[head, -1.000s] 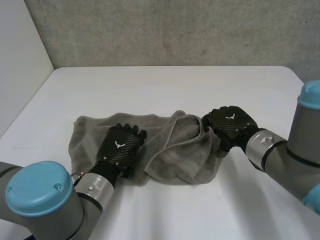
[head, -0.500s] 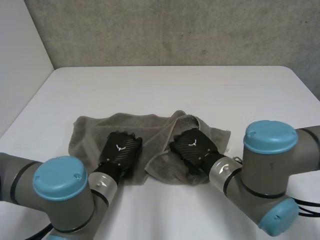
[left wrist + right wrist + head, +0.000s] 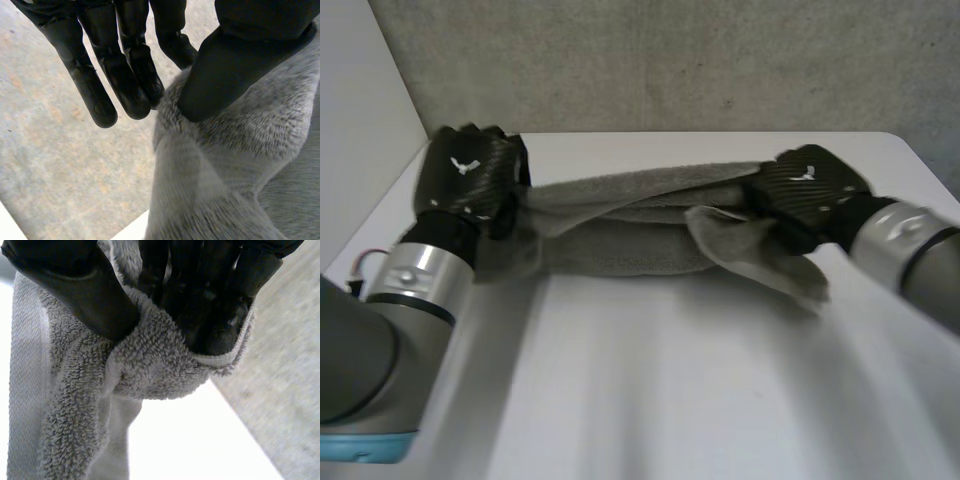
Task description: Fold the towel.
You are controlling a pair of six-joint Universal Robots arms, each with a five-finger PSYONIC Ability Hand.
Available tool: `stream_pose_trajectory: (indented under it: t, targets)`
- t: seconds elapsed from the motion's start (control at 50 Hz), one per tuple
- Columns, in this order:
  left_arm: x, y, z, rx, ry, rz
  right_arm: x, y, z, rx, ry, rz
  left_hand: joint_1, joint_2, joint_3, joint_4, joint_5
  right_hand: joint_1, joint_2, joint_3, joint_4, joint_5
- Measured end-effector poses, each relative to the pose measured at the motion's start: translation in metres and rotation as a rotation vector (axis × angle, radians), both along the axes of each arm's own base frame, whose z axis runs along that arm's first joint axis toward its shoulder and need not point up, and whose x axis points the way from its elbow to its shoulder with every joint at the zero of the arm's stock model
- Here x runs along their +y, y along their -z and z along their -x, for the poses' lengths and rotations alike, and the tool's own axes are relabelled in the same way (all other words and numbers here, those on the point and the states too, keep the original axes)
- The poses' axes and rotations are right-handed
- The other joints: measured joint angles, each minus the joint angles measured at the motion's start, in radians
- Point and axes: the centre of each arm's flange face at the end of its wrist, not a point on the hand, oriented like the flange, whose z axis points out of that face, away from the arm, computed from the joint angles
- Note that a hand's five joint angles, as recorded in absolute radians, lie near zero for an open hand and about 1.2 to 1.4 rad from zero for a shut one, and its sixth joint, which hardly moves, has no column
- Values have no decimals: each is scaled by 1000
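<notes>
Holding towel up over white table, stretched sideways between both hands in a bunched, sagging band. Pinching its left end with left hand; in left wrist view, thumb pressed into the pile against straight fingers. Clamping its right end with right hand, with a loose flap hanging below; in right wrist view, hemmed edge wrapped over curled fingers and squeezed there by thumb. Backed by grey wall beyond the table's far edge.
</notes>
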Motion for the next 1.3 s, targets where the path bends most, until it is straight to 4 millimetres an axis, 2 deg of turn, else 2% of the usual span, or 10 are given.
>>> stream_pose_trajectory:
  t: [0.24, 0.38, 0.48, 0.58, 0.68, 0.76, 0.9, 1.14, 1.26, 1.3]
  targets:
    - [-3, 37, -17, -126, 74, -289, 16, 1, 41, 339, -198, -266, 20, 1, 1, 0, 14, 0, 0, 7, 15, 0]
    - [-44, 60, -5, -149, 77, -360, -24, 18, 29, 403, -240, -107, 20, 1, 1, 1, 14, 0, 0, 17, 16, 4]
    - [-92, 16, 10, -75, 38, -183, -63, -4, 4, 375, -214, 261, 20, 2, 2, 1, 14, 0, 0, 18, 16, 5]
    - [-123, -71, 15, 95, -25, 123, -82, -72, -27, 233, -152, 783, 20, 2, 2, 1, 15, 0, 0, 18, 16, 6]
    - [-120, -134, 8, 245, -35, 350, -71, -109, -33, 56, -152, 915, 21, 2, 2, 1, 14, 0, 0, 18, 16, 11]
    - [-113, -144, 2, 292, -29, 398, -63, -104, -31, -54, -204, 812, 20, 2, 2, 1, 15, 0, 0, 18, 16, 11]
    - [-113, -79, -8, 231, -55, 222, -56, -48, -22, -86, -260, 437, 21, 2, 2, 1, 15, 0, 12, 19, 16, 11]
    - [-102, 92, -29, 57, -110, -251, -25, 65, -13, 254, -370, -10, 22, 2, 2, 1, 14, 0, 12, 19, 16, 11]
    - [-96, 123, -28, 23, -104, -336, -15, 94, -6, 429, -440, -38, 22, 2, 2, 1, 15, -30, -14, -5, -6, -11]
    - [-95, 125, -27, 20, -100, -342, -14, 99, -4, 463, -447, -42, 22, 2, 2, 1, 15, -309, -297, -293, -278, -287]
